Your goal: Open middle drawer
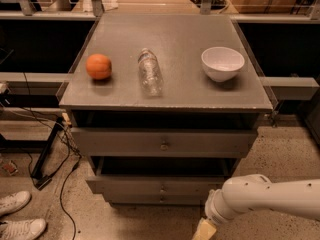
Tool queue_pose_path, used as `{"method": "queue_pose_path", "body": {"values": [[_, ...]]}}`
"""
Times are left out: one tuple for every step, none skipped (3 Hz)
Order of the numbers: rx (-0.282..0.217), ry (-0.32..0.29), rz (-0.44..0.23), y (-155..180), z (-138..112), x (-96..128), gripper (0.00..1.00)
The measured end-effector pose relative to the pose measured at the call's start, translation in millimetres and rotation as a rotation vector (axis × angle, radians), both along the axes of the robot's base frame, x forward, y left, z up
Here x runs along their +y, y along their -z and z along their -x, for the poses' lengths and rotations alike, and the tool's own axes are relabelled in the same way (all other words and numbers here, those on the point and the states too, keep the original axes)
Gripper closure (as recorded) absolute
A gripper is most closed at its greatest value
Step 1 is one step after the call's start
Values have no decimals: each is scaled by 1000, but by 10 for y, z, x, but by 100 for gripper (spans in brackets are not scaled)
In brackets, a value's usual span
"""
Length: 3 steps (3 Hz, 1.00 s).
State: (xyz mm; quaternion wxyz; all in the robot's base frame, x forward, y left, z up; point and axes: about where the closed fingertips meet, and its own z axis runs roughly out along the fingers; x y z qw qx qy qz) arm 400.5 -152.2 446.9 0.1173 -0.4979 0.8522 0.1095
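The middle drawer (150,184) is a long low grey front with a small round knob (162,188). It stands out a little from the cabinet, with a dark gap above it. The top drawer (164,143) sits above it, and the lowest front (160,200) shows just below it. My gripper (205,230) is at the bottom edge of the camera view, low and to the right of the middle drawer's knob and apart from it. Only its yellowish tip shows below the white arm (260,196).
An orange (98,66), a lying clear bottle (150,72) and a white bowl (222,63) sit on the cabinet top (175,34). Cables (60,149) and a black stand lie on the floor at the left. White shoes (17,216) are at the bottom left.
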Motion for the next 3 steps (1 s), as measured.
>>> {"method": "queue_pose_path", "body": {"values": [[-51, 14, -11, -116, -175, 27, 0], [-93, 26, -20, -215, -350, 35, 0], [-86, 30, -21, -112, -431, 43, 0]]}}
